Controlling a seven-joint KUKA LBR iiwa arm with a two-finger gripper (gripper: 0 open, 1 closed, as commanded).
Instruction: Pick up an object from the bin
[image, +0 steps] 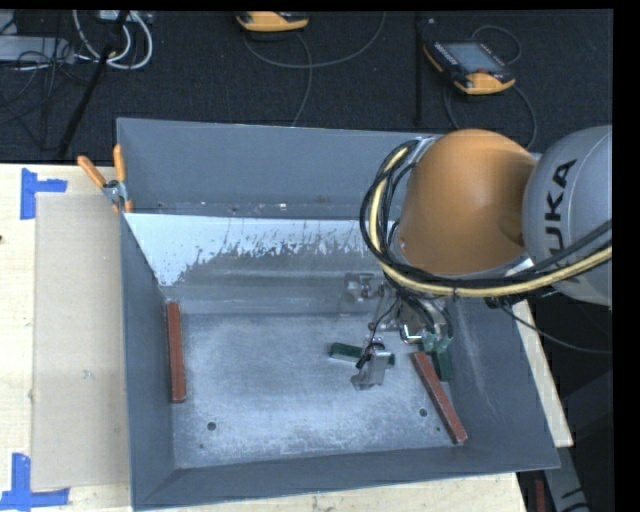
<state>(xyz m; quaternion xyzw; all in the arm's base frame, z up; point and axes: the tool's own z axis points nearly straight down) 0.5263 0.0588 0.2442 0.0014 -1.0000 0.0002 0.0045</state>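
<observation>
My gripper (370, 368) hangs low over the bin floor, right of the middle, under the arm's orange dome. A small dark green flat piece (345, 351) lies on the floor just left of the gripper, touching or almost touching it. A reddish-brown stick (440, 400) lies slanted just right of the gripper, running down toward the bin's front right corner. Another small green bit (437, 345) shows at that stick's upper end, partly hidden by the cables.
A second reddish-brown stick (176, 352) lies upright along the bin's left wall, far from the gripper. The arm and its orange dome cover the bin's right rear part.
</observation>
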